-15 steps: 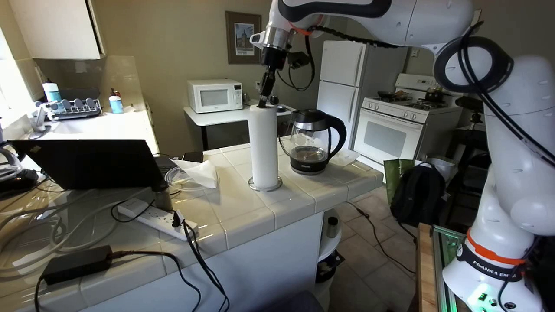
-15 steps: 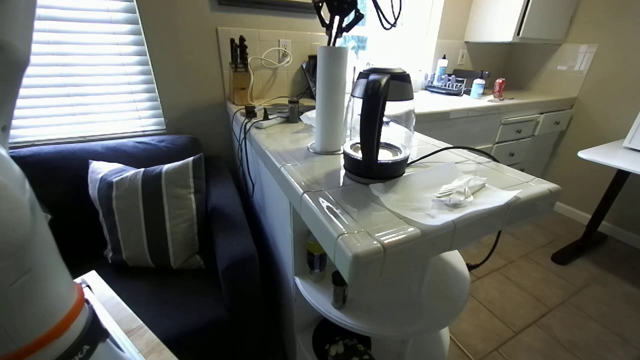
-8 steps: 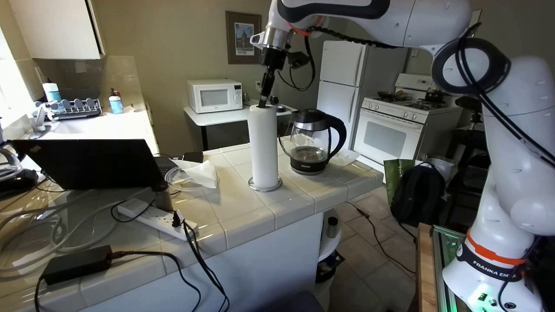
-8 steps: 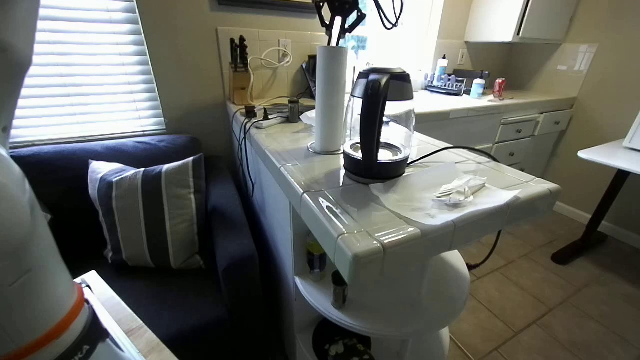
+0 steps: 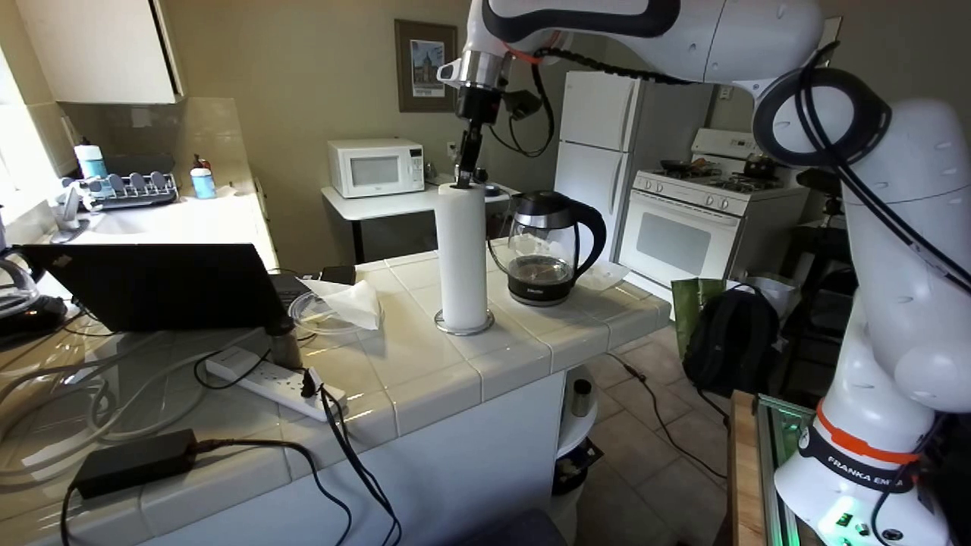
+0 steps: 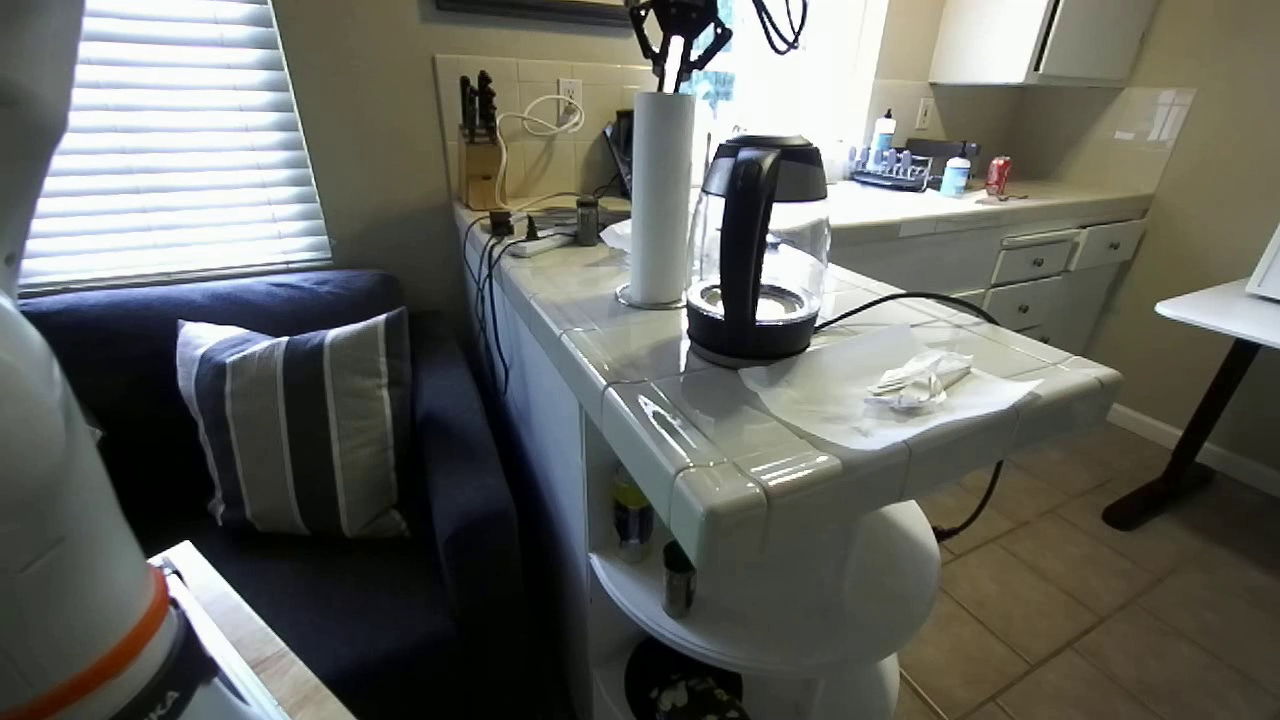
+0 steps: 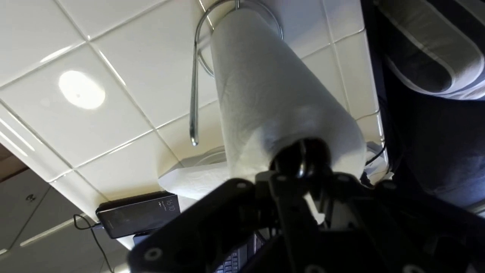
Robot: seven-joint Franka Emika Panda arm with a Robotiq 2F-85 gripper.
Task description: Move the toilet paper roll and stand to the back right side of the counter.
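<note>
The toilet paper roll and stand, a tall white roll (image 5: 461, 258) on a thin metal base ring (image 5: 464, 331), stands near upright on the off-white tiled counter (image 5: 523, 356). The roll also shows in an exterior view (image 6: 661, 200) and in the wrist view (image 7: 269, 83), with a thin metal side rod (image 7: 194, 110). My gripper (image 5: 461, 183) points down into the roll's top hole, also in an exterior view (image 6: 668, 88). In the wrist view its fingers (image 7: 301, 167) lie close on both sides of the stand's post and are part open. The fingertips are partly hidden inside the hole.
A glass kettle with a black handle (image 5: 592, 235) stands close beside the roll. A sheet with crumpled paper (image 6: 920, 380) lies near the counter's end. A laptop (image 5: 152, 288), a power strip (image 5: 273, 383) and cables take up the opposite end. A phone (image 7: 140, 214) lies at the edge.
My gripper has shifted very slightly to the right in an exterior view, and the roll's top has leaned a little with it. The base ring and kettle have not moved.
</note>
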